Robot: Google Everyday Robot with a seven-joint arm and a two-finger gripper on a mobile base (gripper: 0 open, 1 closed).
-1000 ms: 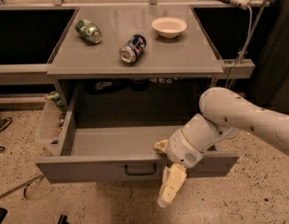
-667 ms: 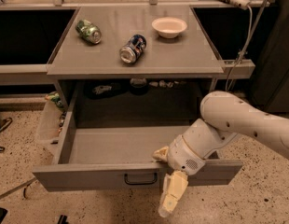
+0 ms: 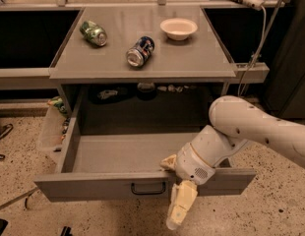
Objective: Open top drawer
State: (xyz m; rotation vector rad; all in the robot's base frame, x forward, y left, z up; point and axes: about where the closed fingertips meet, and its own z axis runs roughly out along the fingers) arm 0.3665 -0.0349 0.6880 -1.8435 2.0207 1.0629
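The top drawer (image 3: pixel 113 186) is a wide grey metal drawer that stands pulled far out from under the grey table. Its plain grey box (image 3: pixel 123 151) shows inside and holds a few small things at its shadowed back. A small black loop handle (image 3: pixel 148 188) sits at the centre of its front. My gripper (image 3: pixel 180 206) hangs at the drawer front, just right of the handle, and reaches down past the front's lower edge. The white arm (image 3: pixel 251 127) comes in from the right over the drawer's right corner. No other drawer fronts show.
On the grey tabletop (image 3: pixel 192 63) lie a green can (image 3: pixel 93 32), a blue can (image 3: pixel 141 50) and a white bowl (image 3: pixel 178 28). A clear plastic bin (image 3: pixel 50 132) stands left of the drawer. Cables (image 3: pixel 256 43) hang at the right. The floor is speckled.
The drawer has slid farther out towards the camera. The gripper and arm have moved with its front, lower in the view.
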